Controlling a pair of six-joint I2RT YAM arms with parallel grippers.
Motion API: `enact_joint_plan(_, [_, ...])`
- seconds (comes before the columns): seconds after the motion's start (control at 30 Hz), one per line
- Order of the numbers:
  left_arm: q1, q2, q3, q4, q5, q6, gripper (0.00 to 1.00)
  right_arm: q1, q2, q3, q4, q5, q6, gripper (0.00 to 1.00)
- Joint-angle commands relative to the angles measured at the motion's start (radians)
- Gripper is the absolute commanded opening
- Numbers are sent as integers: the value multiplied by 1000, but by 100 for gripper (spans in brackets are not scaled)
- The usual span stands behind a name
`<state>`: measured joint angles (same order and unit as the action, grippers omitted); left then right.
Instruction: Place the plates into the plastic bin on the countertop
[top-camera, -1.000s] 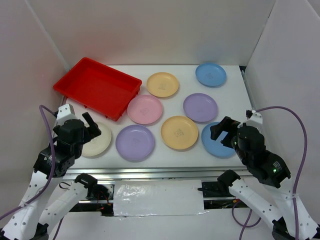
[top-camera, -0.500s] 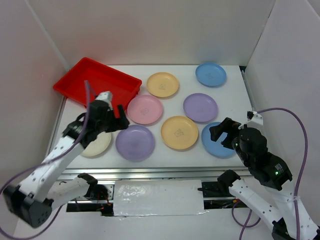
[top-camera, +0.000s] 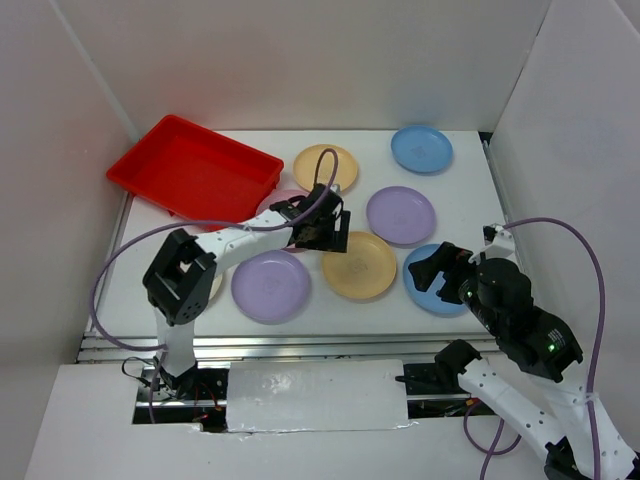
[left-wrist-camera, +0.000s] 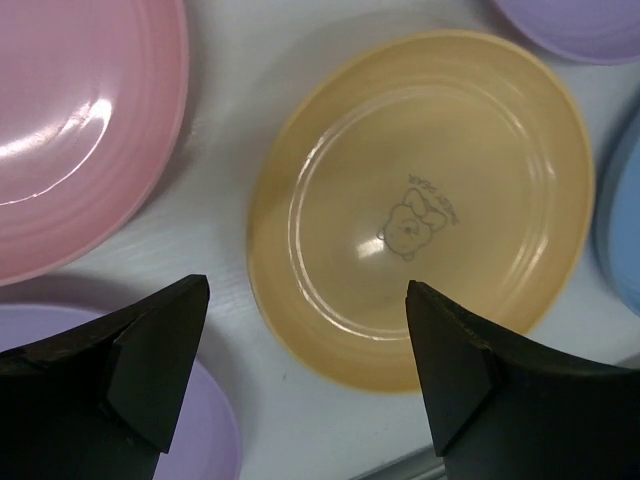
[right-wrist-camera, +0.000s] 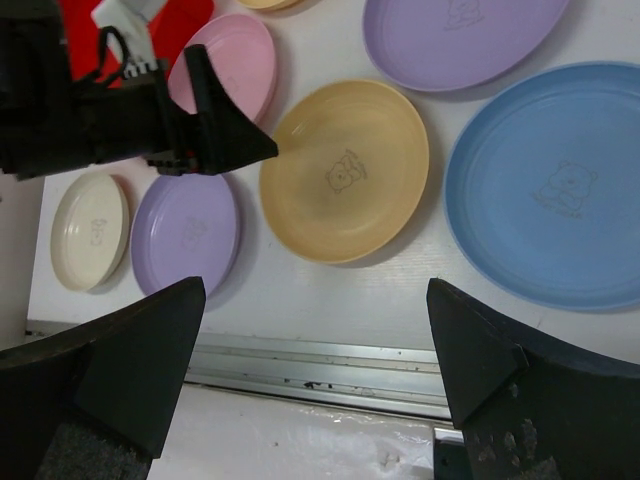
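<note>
Left arm has swung out from the lower left corner to frame centre within the last second. The left gripper (top-camera: 333, 230) now hangs over the left edge of the middle orange plate (left-wrist-camera: 420, 200), fingers spread wide with one to each side of the rim and nothing between them; they have eased in only a touch. Right gripper (top-camera: 430, 268) has barely moved at lower right, above the near blue plate (right-wrist-camera: 560, 190), fingers fully apart and empty. No plates have shifted; all lie flat on the countertop (top-camera: 470, 190). The red plastic bin (top-camera: 190, 175) at upper left holds none. Likely the first pick is starting.
</note>
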<state>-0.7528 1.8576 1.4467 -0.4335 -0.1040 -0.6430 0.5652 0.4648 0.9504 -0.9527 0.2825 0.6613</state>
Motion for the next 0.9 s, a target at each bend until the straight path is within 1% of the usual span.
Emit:
enact_joint_plan(0.0, [-17, 77, 69, -25, -45, -43, 92, 10, -12, -2, 19, -23, 1, 100])
enact_joint_plan(0.03, [-20, 100, 99, -45, -59, -50, 89, 10, -9, -2, 17, -25, 0, 100])
enact_joint_plan(0.07, [-25, 130, 106, -63, -69, -63, 88, 12, -6, 2, 15, -29, 0, 100])
enact_joint_plan(0.2, [-37, 163, 95, -70, -115, -81, 86, 12, 5, -1, 20, -37, -5, 100])
enact_joint_plan(0.33, [-37, 187, 83, -74, -138, -92, 74, 15, -2, -12, 31, -40, -2, 100])
enact_joint_plan(0.43, [-40, 199, 57, -57, -132, -96, 69, 15, -3, -16, 34, -45, 0, 100])
enact_joint_plan(0.5, [-43, 199, 35, -41, -122, -98, 61, 16, 0, -15, 34, -46, 1, 100])
enact_joint_plan(0.53, [-51, 193, 27, -37, -125, -106, 53, 16, 1, -12, 34, -46, 1, 100])
enact_joint_plan(0.6, [-57, 184, 4, -30, -137, -112, 45, 16, 2, -10, 32, -48, 1, 100])
enact_joint_plan(0.63, [-59, 175, -5, -24, -138, -116, 43, 16, 5, -10, 32, -49, 1, 100])
enact_joint_plan(0.73, [-53, 172, -32, -5, -128, -116, 43, 18, -3, -10, 31, -52, 6, 100])
enact_joint_plan(0.77, [-51, 173, -38, -4, -125, -118, 42, 19, -6, -10, 29, -52, 6, 100])
enact_joint_plan(0.8, [-51, 173, -39, -4, -123, -119, 24, 18, -5, -10, 31, -52, 6, 100])
enact_joint_plan(0.83, [-52, 172, -39, -16, -126, -125, 16, 18, -11, -9, 29, -51, 8, 100])
enact_joint_plan(0.87, [-56, 166, -40, -22, -143, -130, 11, 18, -11, -7, 28, -51, 6, 100])
